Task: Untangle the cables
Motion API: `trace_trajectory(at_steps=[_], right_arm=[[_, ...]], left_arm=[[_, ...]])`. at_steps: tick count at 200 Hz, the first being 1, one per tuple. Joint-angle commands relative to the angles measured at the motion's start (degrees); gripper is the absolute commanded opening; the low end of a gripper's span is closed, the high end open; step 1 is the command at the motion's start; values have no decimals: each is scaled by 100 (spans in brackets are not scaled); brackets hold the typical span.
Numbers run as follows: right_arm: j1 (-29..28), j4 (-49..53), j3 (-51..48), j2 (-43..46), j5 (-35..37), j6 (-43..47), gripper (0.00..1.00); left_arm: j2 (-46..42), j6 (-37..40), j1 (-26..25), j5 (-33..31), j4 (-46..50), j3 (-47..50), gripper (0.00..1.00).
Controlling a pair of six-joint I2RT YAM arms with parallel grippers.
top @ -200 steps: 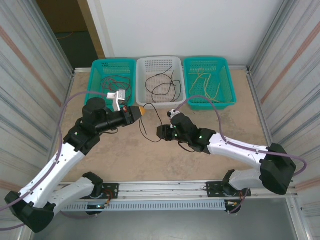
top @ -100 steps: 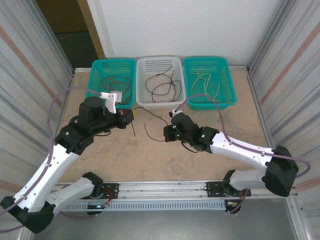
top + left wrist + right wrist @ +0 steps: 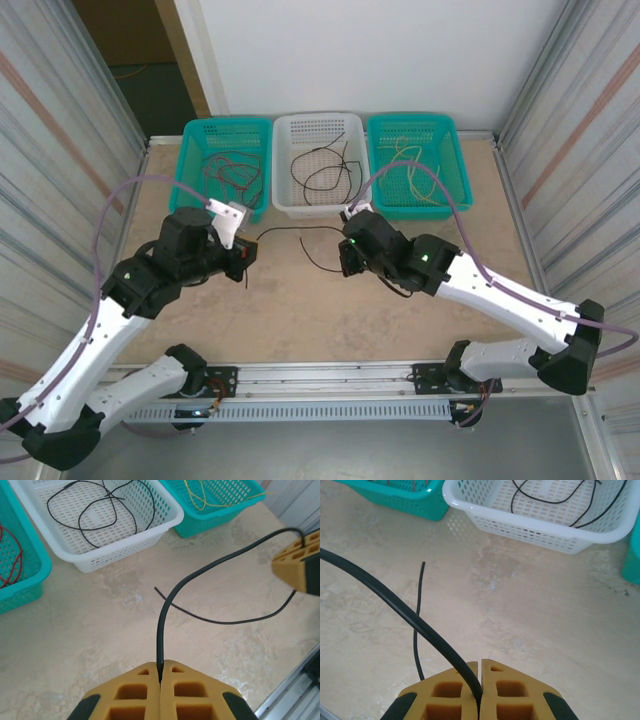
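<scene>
**Figure: One black cable pinched between two closed hands above the desk**

Top view. The left hand (image 3: 244, 256) and the right hand (image 3: 347, 254) are each closed on the same black cable (image 3: 300, 232). It spans the gap between them at the middle of the frame, over the bare desk (image 3: 300, 320). A free tail droops below the span, just left of the right hand; whether it touches the desk cannot be told.

Left wrist view. The pads (image 3: 132, 695) meet at bottom centre with the cable in the seam. It rises, then arcs to the upper right.

Right wrist view. The cable leaves the closed seam at bottom centre and runs to the upper left. A thin loose end hangs at left of centre.

Along the upper edge of the top view stand three baskets:
- the left teal basket (image 3: 228, 124) holds red cables (image 3: 230, 172);
- the white basket (image 3: 318, 117) holds more black cables (image 3: 325, 178);
- the right teal basket (image 3: 412, 118) holds yellow cables (image 3: 415, 172).

Handling (a judgement). The cable looks thin, light and limp, and it sags and curls under its own weight. Its smooth jacket would likely slide through the pads under a hard pull. It is best pinched squarely across the pads, a short way in from each end, so the tails are short and less apt to snag. No knot is visible along the span.
</scene>
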State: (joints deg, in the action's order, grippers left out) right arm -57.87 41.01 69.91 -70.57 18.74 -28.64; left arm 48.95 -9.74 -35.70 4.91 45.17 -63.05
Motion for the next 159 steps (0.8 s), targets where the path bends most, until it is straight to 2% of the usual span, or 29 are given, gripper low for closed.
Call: trace_trajectory(at_steps=[1,10,19,29,43,68,89,103,142,159], right_arm=[[-27,611,516,-157,441,310,0],[14,638,716,-213,464,385,0],[98,646,935,-267,434,460,0],[247,664,1166,-326,383,532,0],[575,624,1453,-408,143,603,0],[1233,447,2040,-664,-480,667,0],[1694,371,2697,-1073,-810,669,0],[1967,355,3124,-1459,-908,637,0],[2687,309,4233,-2770,-1524,339,0],[2965,319,4677,-3412,-1941,174,6]], left_arm=[[6,156,-19,-477,137,107,28],[-24,47,-13,-633,89,171,44],[-88,-53,-17,-683,12,251,55],[-167,-193,-17,-702,-85,337,62],[-299,-474,-8,-695,-250,494,67],[-516,-1135,-11,-584,-520,822,70],[-718,-1768,-11,69,-1189,1295,70],[-802,-2058,-13,246,-1484,1509,70],[-919,-2175,-13,56,-1571,1699,70],[-909,-2142,-7,47,-1449,1669,70]])
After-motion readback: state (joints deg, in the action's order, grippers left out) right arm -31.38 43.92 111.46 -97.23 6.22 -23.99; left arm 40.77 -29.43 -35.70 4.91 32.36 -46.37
